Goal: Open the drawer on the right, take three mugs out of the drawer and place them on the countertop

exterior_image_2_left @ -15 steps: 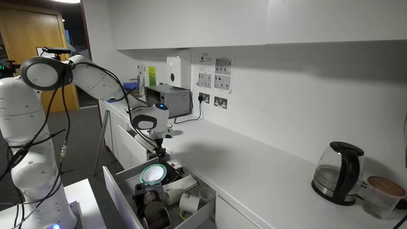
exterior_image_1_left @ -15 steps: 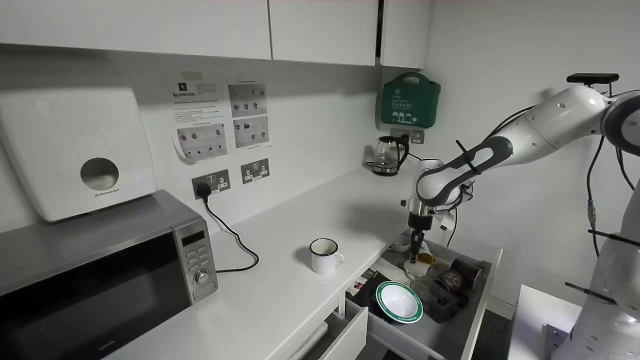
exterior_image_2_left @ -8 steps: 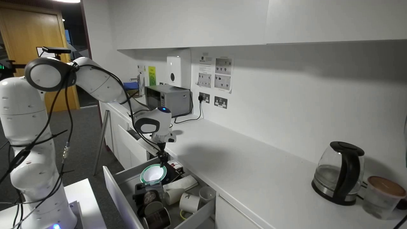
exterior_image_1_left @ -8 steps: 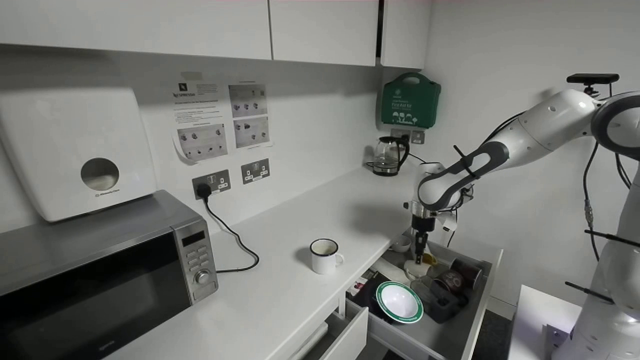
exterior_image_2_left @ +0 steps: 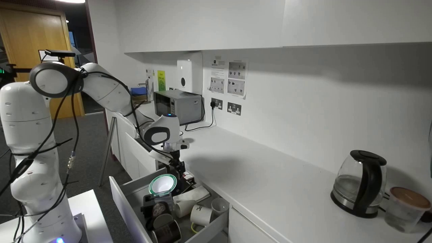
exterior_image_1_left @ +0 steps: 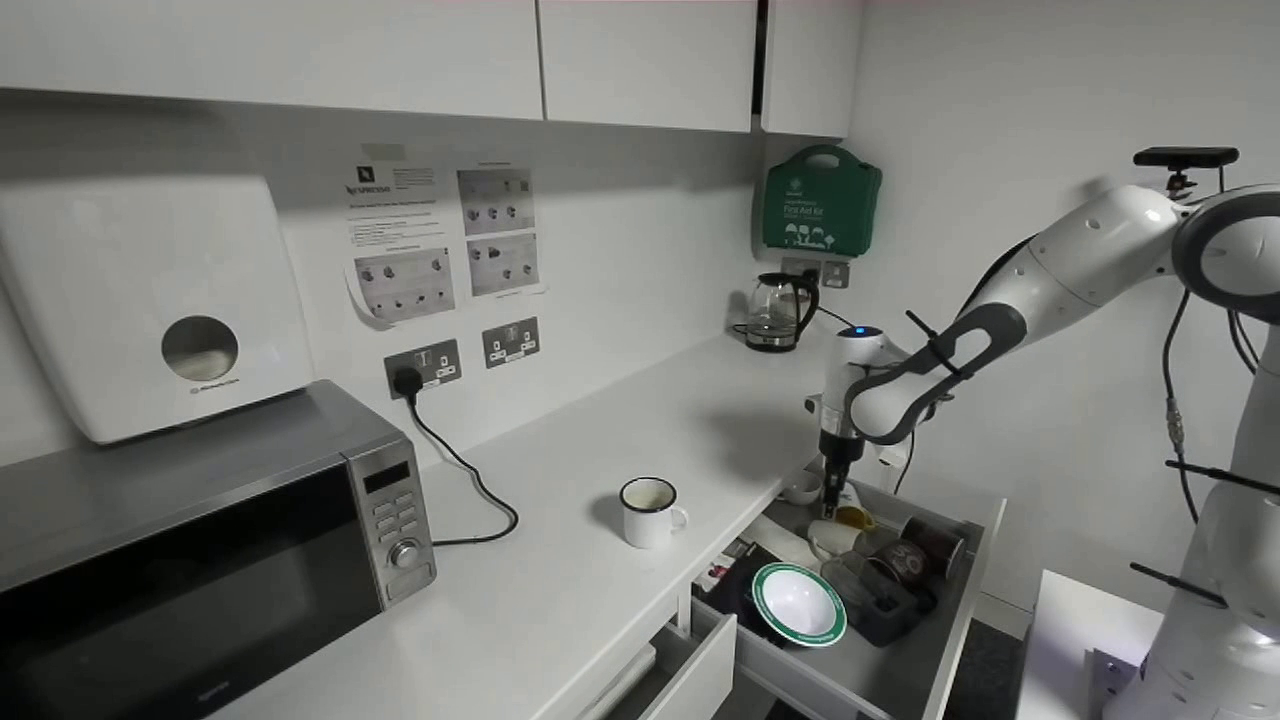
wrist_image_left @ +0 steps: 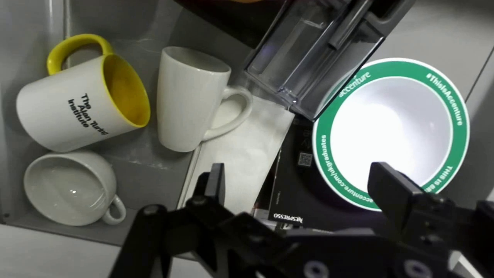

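The drawer point(exterior_image_1_left: 905, 665) stands pulled out below the countertop point(exterior_image_1_left: 560, 470) and also shows in an exterior view point(exterior_image_2_left: 124, 202). A white mug with a black rim point(exterior_image_1_left: 648, 525) stands upright on the countertop. In the wrist view, a white mug with yellow inside and handle point(wrist_image_left: 69, 110), a plain white mug point(wrist_image_left: 191, 102) and a round white cup point(wrist_image_left: 71, 187) lie in the drawer. My gripper point(wrist_image_left: 297, 173) is open and empty above the drawer, over a black box point(wrist_image_left: 287, 197) and the bowl's edge, with the mugs off to the left.
A green-rimmed bowl point(wrist_image_left: 393, 131), a clear plastic container point(wrist_image_left: 308, 58) and dark mugs point(exterior_image_2_left: 167, 233) share the drawer. A smaller drawer point(exterior_image_1_left: 700, 670) stands open beside it. A microwave point(exterior_image_1_left: 200, 560) and a kettle point(exterior_image_1_left: 775, 315) stand on the countertop. Wall cupboards point(exterior_image_1_left: 650, 60) hang above.
My arm has shifted slightly toward the countertop and the wrist has turned a little. The gripper has stayed over the drawer; the mugs have not moved.
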